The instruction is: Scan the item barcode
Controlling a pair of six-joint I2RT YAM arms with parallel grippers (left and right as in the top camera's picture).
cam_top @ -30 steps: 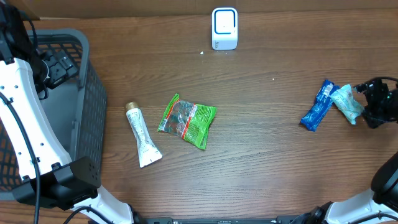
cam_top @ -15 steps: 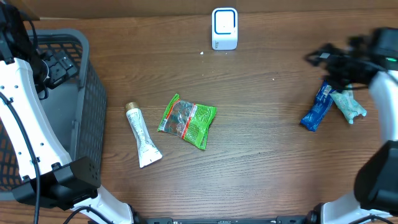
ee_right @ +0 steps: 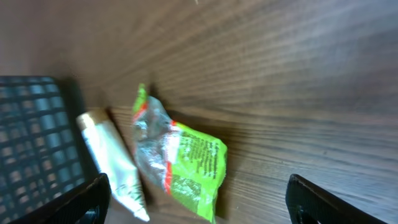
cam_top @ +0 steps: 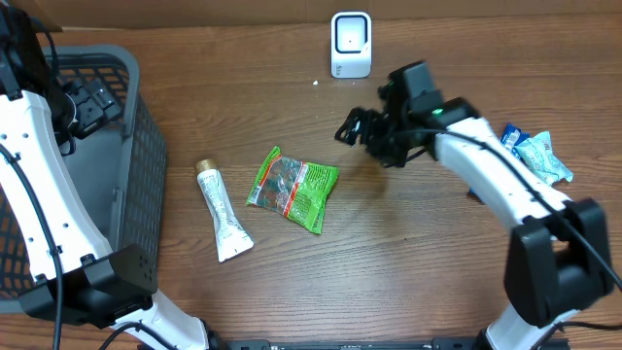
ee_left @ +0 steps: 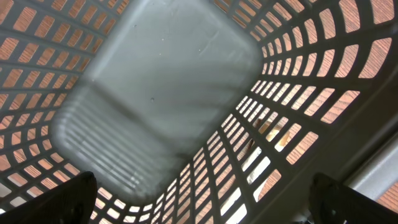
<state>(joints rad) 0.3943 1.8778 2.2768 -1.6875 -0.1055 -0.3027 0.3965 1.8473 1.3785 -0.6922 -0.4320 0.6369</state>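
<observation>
showing scanner (cam_top: 351, 44) overhead only | right wrist: green packet (ee_right: 183, 165), likely tube (ee_right: 112, 163)

Seemingly nothing legible, even on green packet (cam_top: 293, 192)

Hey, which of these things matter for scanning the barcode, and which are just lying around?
For the job: white scanner, green snack packet (probably the item), right gripper.
Lying about: white tube, blue packet, teal packet, gray basket.
</observation>
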